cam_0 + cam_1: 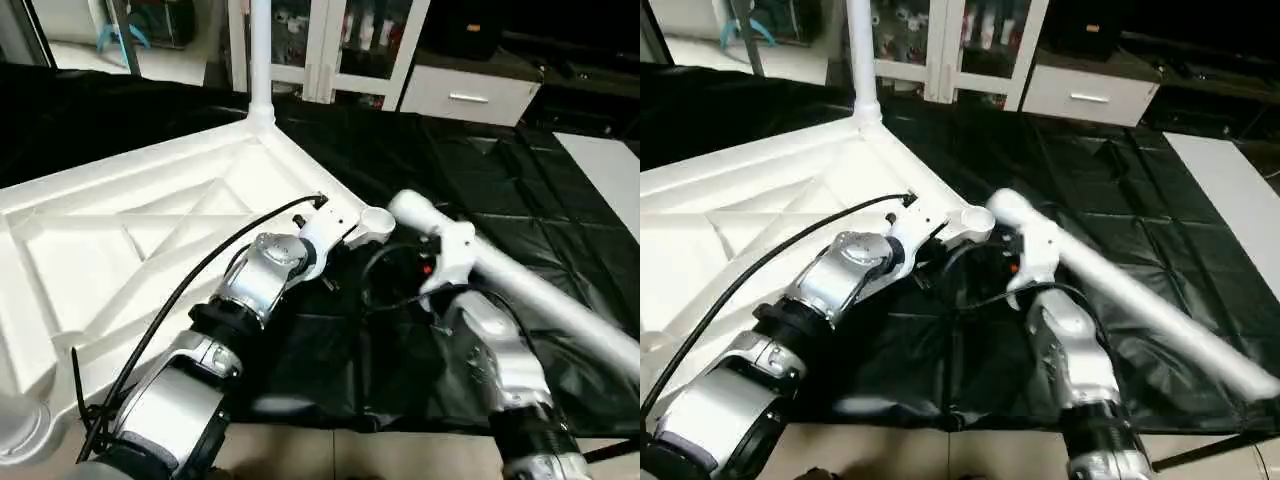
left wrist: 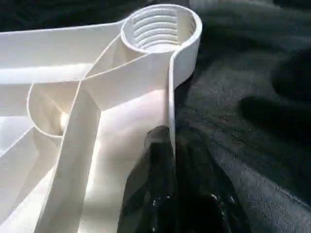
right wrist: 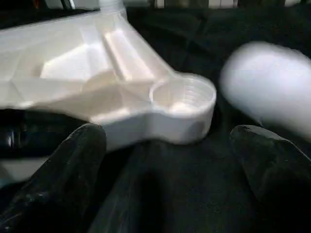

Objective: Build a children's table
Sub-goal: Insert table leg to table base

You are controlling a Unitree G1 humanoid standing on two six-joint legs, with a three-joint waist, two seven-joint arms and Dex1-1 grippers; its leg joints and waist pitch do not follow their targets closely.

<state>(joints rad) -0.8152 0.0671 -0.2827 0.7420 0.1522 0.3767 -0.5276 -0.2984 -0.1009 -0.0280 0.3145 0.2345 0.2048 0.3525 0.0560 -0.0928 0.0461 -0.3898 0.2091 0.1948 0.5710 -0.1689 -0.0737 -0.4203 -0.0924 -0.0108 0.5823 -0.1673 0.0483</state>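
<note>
Socket [image 2: 160,26] threads inside, left wrist view

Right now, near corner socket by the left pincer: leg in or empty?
Empty. The corner socket shows bare inner threads; a loose leg lies beside it on the black sheet.

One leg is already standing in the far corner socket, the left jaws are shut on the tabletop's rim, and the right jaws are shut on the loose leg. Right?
Not quite. The right gripper has its jaws wide open, holding nothing; the loose leg lies beside them, as the right wrist view shows. The rest holds: one leg stands in the far corner, and the left gripper is shut on the tabletop's rim.
</note>
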